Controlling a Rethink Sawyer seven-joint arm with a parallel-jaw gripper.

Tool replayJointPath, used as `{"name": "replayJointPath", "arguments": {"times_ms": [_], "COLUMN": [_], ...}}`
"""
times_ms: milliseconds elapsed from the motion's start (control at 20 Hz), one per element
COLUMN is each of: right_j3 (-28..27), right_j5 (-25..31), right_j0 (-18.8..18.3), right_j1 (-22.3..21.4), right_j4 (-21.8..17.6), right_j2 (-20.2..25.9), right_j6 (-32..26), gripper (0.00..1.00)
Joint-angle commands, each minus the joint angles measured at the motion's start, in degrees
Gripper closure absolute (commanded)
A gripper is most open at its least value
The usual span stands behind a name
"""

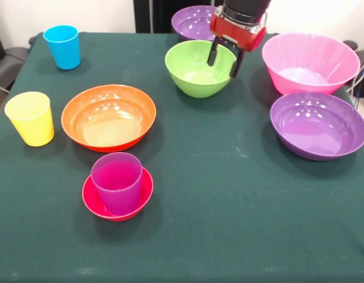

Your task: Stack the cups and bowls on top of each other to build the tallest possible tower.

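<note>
The end effector (224, 62), fingers apart, straddles the glossy lime green plastic bowl (197, 71) at its three-o'clock rim — likely positioned to pinch it for stacking.

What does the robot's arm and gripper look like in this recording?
Only the end of the arm shows: a black, rounded wrist section. Below it sits the gripper, a glossy red block-shaped body with dark details on its face and two slim black fingers. No cables or readable markings are visible on it.
</note>
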Motion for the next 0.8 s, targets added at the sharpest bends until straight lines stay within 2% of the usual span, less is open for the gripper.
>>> {"name": "replayJointPath", "arguments": {"times_ms": [50,400,800], "right_j3": [1.43,0.09,0.69], "right_j5": [-4.60,-5.41,-3.05], "right_j0": [-0.74,0.01,0.38], "right_j1": [5.25,6.69,4.65], "right_j4": [1.09,2.35,2.70], "right_j2": [8.06,7.82,7.49], "right_j6": [10.38,10.63,10.38], "gripper": [0.00,0.00,0.00]}}
